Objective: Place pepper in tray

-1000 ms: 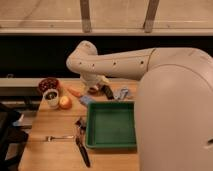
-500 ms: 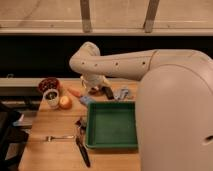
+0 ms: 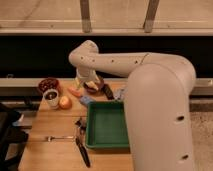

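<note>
The pepper, small and orange-red, lies on the wooden table at the back, left of the dark round plate. My gripper hangs at the end of the white arm just above and to the right of the pepper, over the plate's left edge. The green tray stands on the table in front of the gripper, and I see nothing inside it.
A dark-red bowl, a white cup and a round yellow-orange fruit stand at the left. A fork and a dark utensil lie left of the tray. A black object lies right of the plate.
The arm's elbow has shifted slightly to the left. The gripper stays over the plate's left edge near the pepper. The pepper has not moved.
</note>
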You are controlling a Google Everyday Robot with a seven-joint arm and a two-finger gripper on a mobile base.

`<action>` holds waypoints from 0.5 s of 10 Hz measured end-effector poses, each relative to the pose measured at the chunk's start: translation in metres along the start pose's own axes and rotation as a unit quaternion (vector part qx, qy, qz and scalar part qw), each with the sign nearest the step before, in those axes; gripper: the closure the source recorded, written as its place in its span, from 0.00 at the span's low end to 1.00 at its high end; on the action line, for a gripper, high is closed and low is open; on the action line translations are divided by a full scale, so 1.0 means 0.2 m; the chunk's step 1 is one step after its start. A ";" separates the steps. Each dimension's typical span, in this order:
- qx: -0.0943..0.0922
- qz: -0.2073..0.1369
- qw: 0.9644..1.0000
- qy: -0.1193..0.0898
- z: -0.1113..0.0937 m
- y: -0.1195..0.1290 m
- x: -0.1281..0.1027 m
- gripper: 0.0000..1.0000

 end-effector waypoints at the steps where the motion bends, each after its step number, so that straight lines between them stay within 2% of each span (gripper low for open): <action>1: -0.012 -0.024 1.000 -0.005 0.03 0.08 -0.09 0.20; 3: -0.034 -0.075 0.996 -0.021 0.06 0.22 -0.22 0.20; 5: -0.039 -0.091 0.995 -0.026 0.07 0.26 -0.26 0.20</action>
